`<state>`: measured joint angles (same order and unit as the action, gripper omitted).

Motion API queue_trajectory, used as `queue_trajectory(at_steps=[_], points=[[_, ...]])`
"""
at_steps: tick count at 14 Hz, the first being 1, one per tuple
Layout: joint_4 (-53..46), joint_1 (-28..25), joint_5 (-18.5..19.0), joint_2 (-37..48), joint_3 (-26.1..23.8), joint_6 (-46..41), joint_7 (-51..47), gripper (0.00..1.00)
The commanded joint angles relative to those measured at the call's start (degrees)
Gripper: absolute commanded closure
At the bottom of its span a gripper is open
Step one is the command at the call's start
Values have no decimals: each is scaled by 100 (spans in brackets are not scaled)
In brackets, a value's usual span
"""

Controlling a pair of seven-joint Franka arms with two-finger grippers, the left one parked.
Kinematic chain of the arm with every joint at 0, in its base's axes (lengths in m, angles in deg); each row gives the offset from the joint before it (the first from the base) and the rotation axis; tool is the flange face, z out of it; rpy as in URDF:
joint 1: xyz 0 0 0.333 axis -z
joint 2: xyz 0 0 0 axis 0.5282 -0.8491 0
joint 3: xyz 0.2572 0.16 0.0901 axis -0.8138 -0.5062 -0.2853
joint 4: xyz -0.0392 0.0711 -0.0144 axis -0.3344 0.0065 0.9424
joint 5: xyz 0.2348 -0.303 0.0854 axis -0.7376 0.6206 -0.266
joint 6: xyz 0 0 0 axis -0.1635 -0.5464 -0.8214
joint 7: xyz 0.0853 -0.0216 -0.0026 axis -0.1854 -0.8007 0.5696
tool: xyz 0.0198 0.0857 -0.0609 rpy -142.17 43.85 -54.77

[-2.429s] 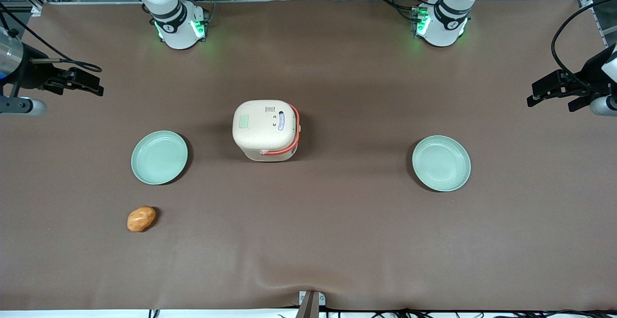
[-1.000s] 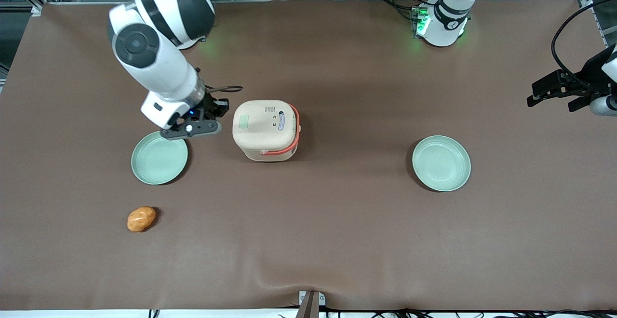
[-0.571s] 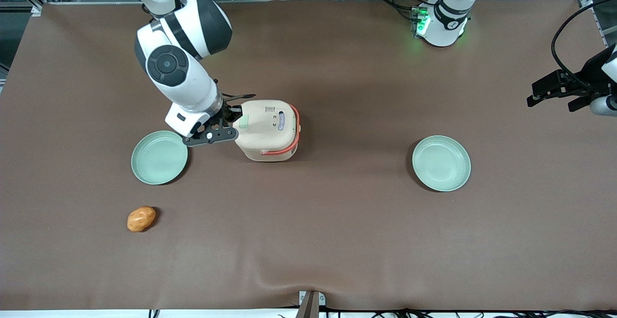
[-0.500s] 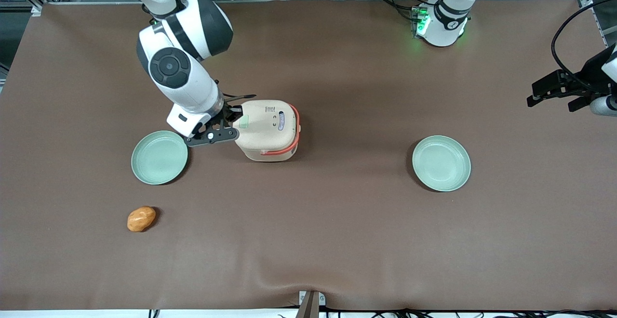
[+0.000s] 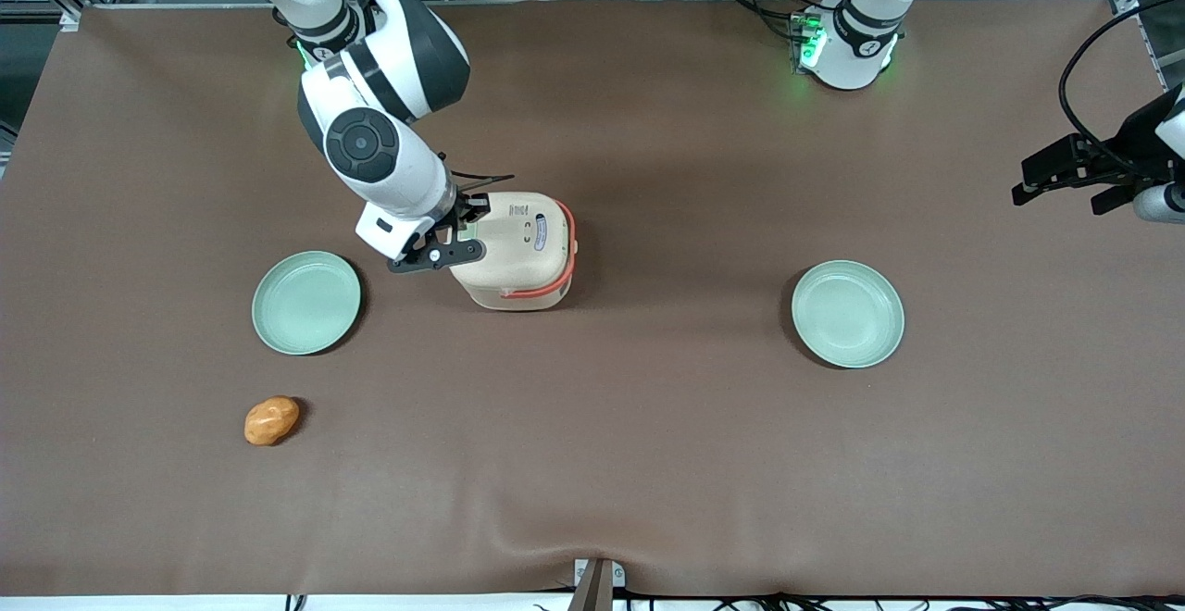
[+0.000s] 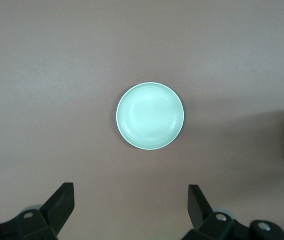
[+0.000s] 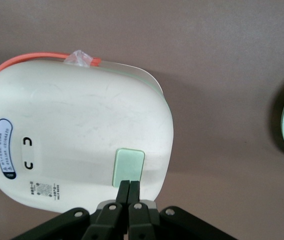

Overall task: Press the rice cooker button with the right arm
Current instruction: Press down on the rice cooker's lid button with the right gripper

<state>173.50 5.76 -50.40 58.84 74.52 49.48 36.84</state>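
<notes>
Nearest the front camera, toward the working arm's end of the brown table [image 5: 648,463]: an orange-brown, potato-like lump [image 5: 271,420]. Farther in, two mint-green plates, one [image 5: 306,303] near the lump, the other [image 5: 847,314] toward the parked arm's end. Between them, slightly farther off: cream rice cooker [image 5: 515,250], lid closed, orange-red handle [image 5: 567,243] lying round its edge. Over the lid's pale green button [image 7: 128,168]: black gripper [image 7: 129,188] of the right arm [image 5: 375,143], fingers pressed together, tips at the button's rim.
</notes>
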Motion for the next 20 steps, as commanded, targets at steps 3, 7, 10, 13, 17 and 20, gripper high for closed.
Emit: queue_trajectory(at_steps=[3, 7, 10, 13, 17, 20], points=[[40, -42, -77, -123, 7, 142, -54, 96], [48, -51, -77, -193, 15, 230, -45, 96], [48, -69, -77, -299, 15, 336, -36, 96], [48, -69, -68, -351, 15, 345, 8, 96], [48, -69, -33, -395, 15, 362, 25, 96], [22, -51, -33, -343, 15, 318, 34, 95]])
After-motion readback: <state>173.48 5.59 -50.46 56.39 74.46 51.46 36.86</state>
